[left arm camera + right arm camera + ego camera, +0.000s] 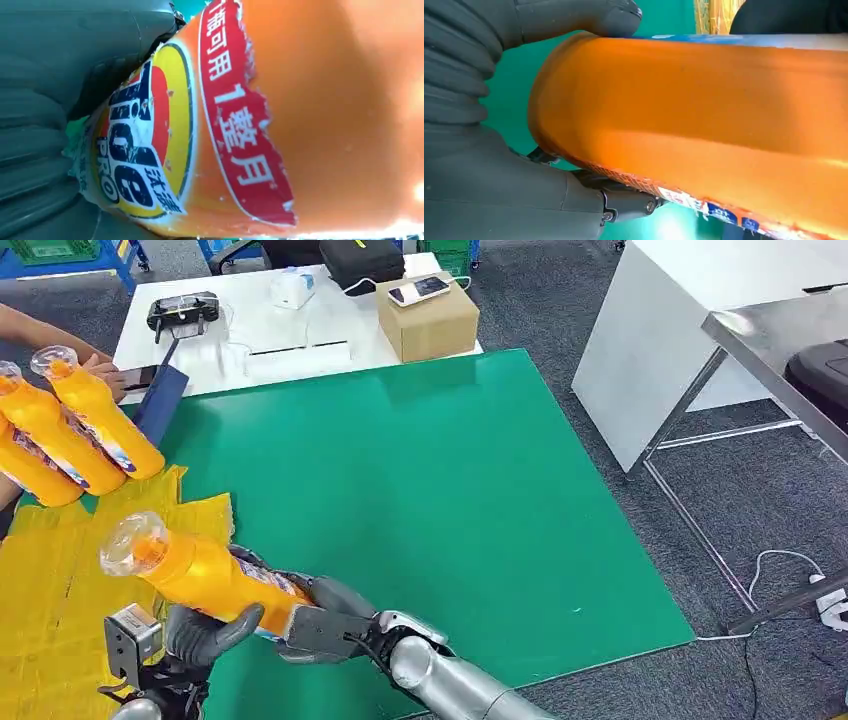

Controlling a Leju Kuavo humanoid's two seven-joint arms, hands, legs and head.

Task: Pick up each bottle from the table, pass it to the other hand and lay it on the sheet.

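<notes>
Two hands meet on one orange plastic detergent bottle with a clear cap (200, 575), which I see tilted above the near-left part of the green mat (430, 510), its cap over the yellow crinkled sheet (60, 570). My right hand (325, 625) wraps the bottle's base. My left hand (205, 635) curls around its middle from below. Three more orange bottles (70, 430) stand on the sheet's far edge.

Orange bottle (205, 575) tilted, clear cap up-left, above yellow sheet (60, 570) edge, three bottles (70, 430) standing beyond.
</notes>
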